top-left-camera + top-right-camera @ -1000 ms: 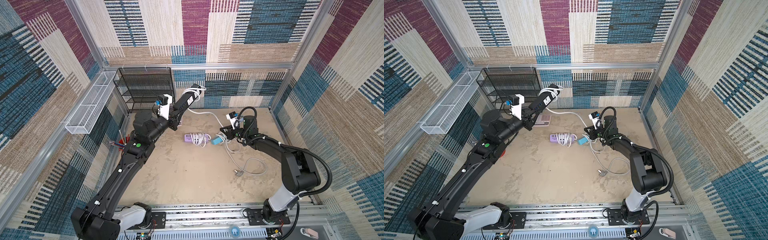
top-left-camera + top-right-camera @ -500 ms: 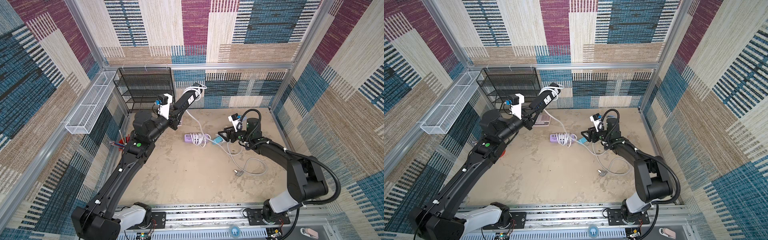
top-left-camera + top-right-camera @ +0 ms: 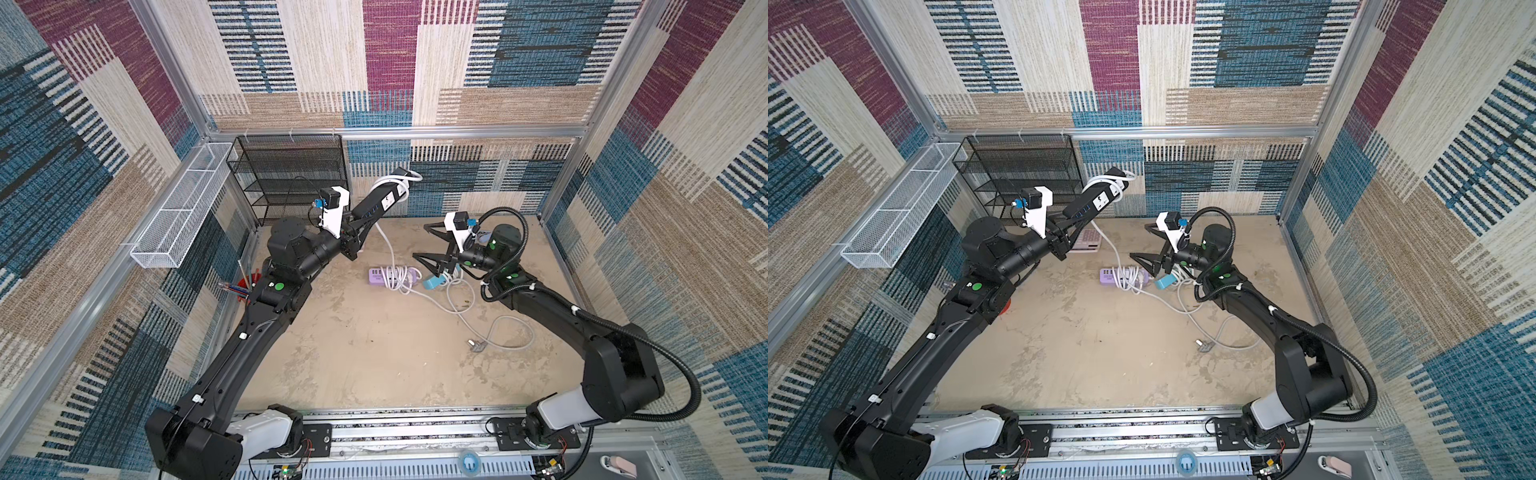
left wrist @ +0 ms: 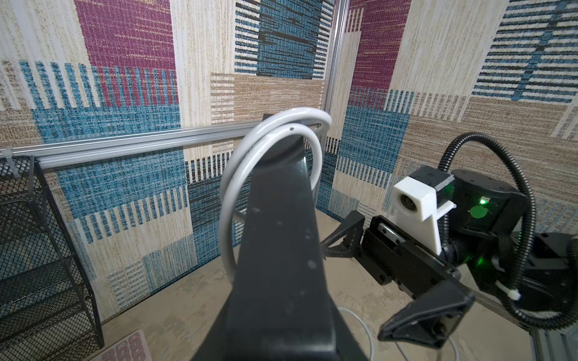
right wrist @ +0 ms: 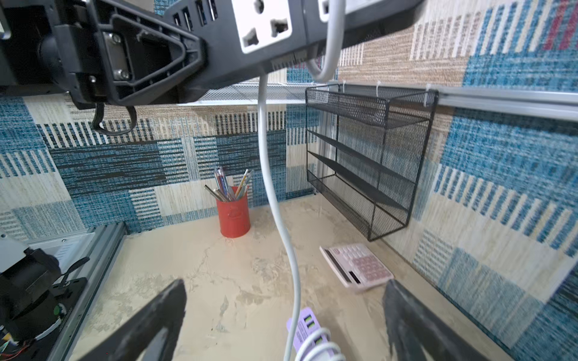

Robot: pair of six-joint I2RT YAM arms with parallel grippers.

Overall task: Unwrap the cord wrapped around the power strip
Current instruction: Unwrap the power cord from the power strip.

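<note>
Two loops of cord are circling the far end of the strip, in the upper centre of both top views. The left claw is clamping the strip's near end and holding it raised and tilted upward, well off the table. That height, I judge, is letting the cord hang slack so the loops can be slid off the tip rather than dragged.

From the loops the cord is dropping to the table. It is landing by a purple strip lying mid-frame with white cord bunched over it, then trailing toward a plug at the lower right of the table. Which cord that bunch belongs to is not showing clearly.

The right claw is hovering right of centre with its fingers spread wide and gripping nothing. It is sitting above a teal thing and facing the hanging cord, near it but apart. In the right wrist view the cord is running down the middle of the frame, between the two fingers at the bottom edge, so the claw is looking lined up for a pinch.

Unwrapping is looking mostly done. Any pull now is needing to carry the cord around the tip, not tighten it.
</note>
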